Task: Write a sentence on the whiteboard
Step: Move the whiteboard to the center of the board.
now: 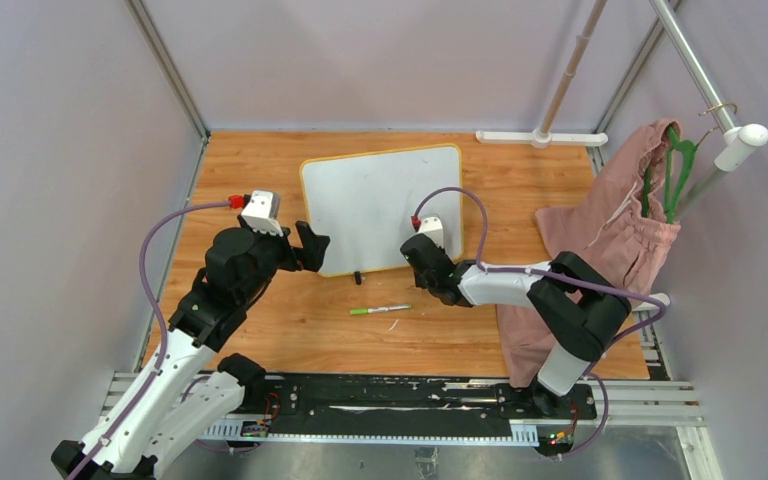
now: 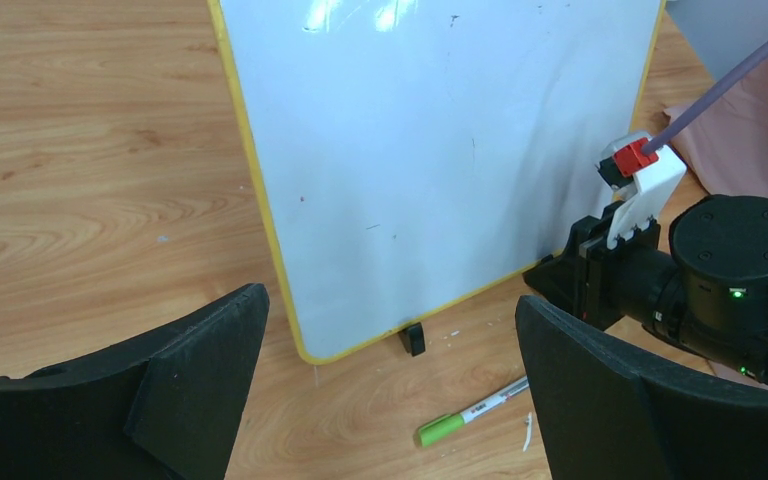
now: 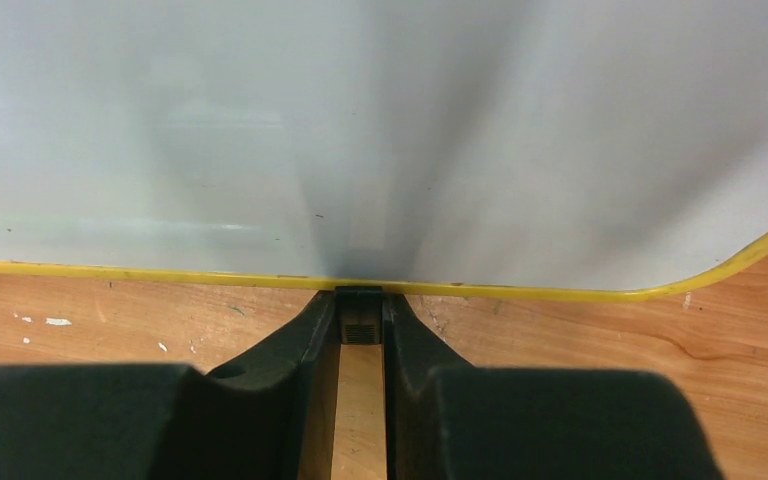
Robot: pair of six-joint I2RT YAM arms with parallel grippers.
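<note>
Small glossy white whiteboard with yellow rim (image 1: 380, 200) sits mid wooden tabletop (image 1: 260, 160), blank: no sentence on it yet. Your right hand (image 3: 360, 335) is pinching the board's small black foot (image 3: 360, 300) at the near edge. Hold it firm so the board can't slide. Left hand (image 1: 312, 247) is spread wide just beside the near-left corner, holding nothing. Green-capped white marker (image 1: 380, 310) lies near of the board. Drop the left over it, fingers square across the barrel, and grip mid-body.
</note>
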